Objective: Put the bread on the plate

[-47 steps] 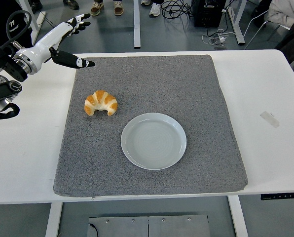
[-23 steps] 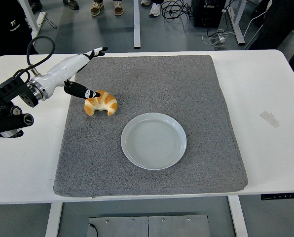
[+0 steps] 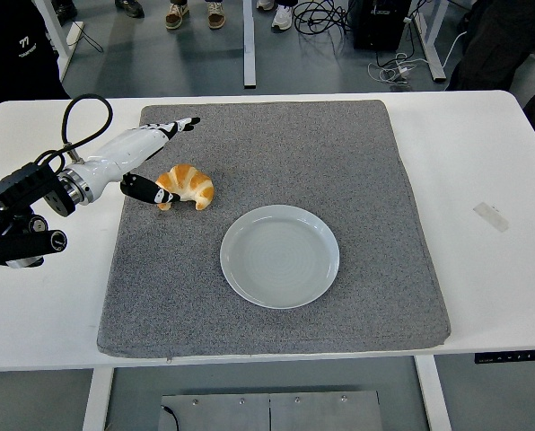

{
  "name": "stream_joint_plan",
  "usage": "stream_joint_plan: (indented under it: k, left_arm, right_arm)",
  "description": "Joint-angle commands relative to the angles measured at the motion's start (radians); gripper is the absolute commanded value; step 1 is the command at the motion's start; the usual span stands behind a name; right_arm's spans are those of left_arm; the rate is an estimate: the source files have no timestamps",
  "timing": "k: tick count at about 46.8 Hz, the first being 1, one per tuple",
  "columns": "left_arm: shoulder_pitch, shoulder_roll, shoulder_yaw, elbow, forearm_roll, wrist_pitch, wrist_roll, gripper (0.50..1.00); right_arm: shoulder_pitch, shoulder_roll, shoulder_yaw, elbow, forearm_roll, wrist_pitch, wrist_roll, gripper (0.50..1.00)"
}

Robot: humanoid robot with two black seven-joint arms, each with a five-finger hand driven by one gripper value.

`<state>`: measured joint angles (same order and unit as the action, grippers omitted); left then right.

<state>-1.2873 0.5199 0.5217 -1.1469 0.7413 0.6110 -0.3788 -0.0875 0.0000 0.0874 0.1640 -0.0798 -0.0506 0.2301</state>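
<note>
- The left hand [image 3: 151, 162] reached in from the left with its fingers spread wide, holding nothing. Its thumb tip was right at the bread.
- The bread [image 3: 186, 186] lay on the gray mat [image 3: 339, 144], up and left of the plate [image 3: 279, 256].
- It looked light, soft and flaky. A gentle hold around its fat middle seemed best.
- No writing could be read on the bread or plate.

White table [image 3: 483, 153] carries a grey mat [image 3: 339, 162]; a tape strip [image 3: 490, 216] lies right.
</note>
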Motion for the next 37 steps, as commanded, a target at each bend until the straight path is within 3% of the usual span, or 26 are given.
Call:
stream_joint_plan:
  k: [1, 37]
  left_arm:
    - [0.000, 0.000, 0.014, 0.012, 0.001, 0.000, 0.000, 0.975]
    - [0.069, -0.118, 0.027, 0.211, 0.001, 0.000, -0.009, 0.975]
  right_arm:
    - [0.000, 0.000, 0.000, 0.000, 0.000, 0.000, 0.000, 1.000]
    - [0.000, 0.000, 0.000, 0.000, 0.000, 0.000, 0.000, 1.000]
